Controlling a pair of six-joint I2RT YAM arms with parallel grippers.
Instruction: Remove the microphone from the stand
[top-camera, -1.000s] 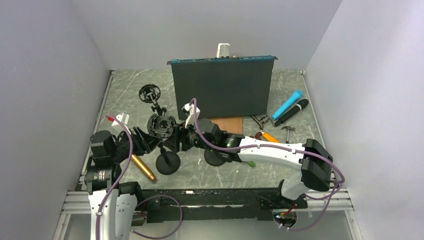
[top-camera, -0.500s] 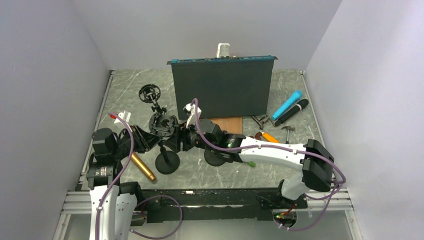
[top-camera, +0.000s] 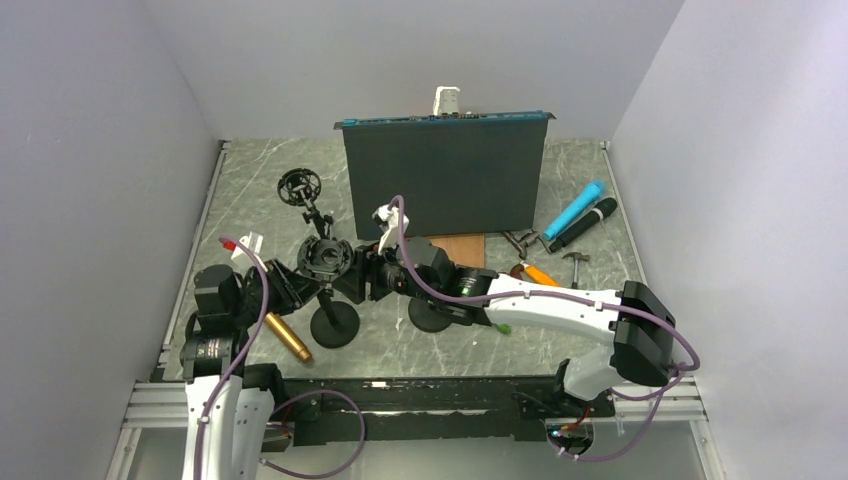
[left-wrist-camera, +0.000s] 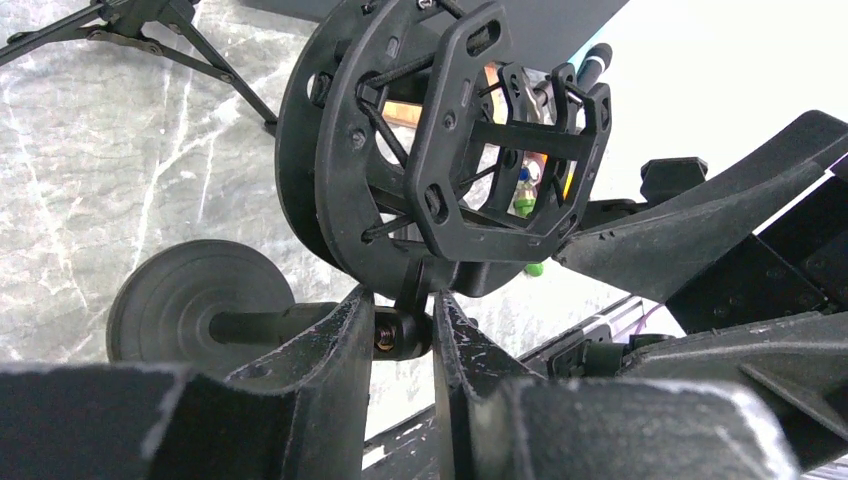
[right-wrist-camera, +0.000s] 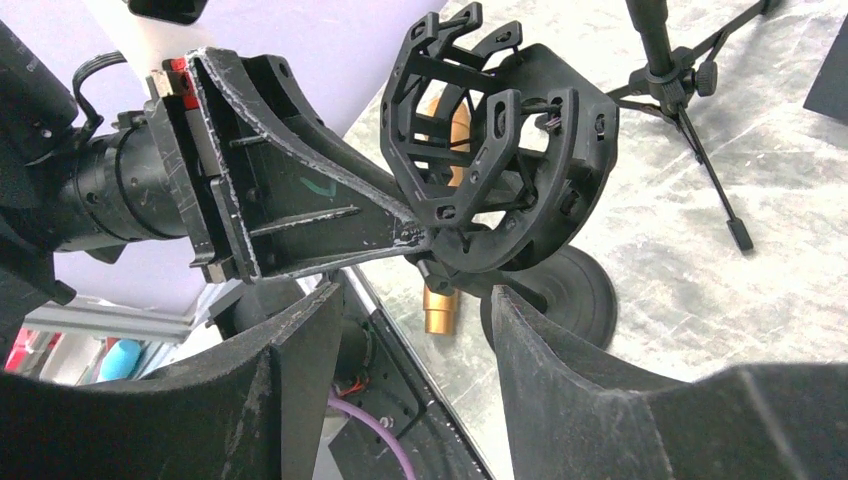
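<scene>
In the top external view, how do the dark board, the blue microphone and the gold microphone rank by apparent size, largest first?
1. dark board: clearly the largest.
2. blue microphone and gold microphone: they look alike in length, and one end of the gold one is covered, so I do not rank them.

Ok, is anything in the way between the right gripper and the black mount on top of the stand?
Nothing visible. The open right gripper faces the mount with bare space between. The left gripper is shut on the stand just under the mount, from the far side.
</scene>
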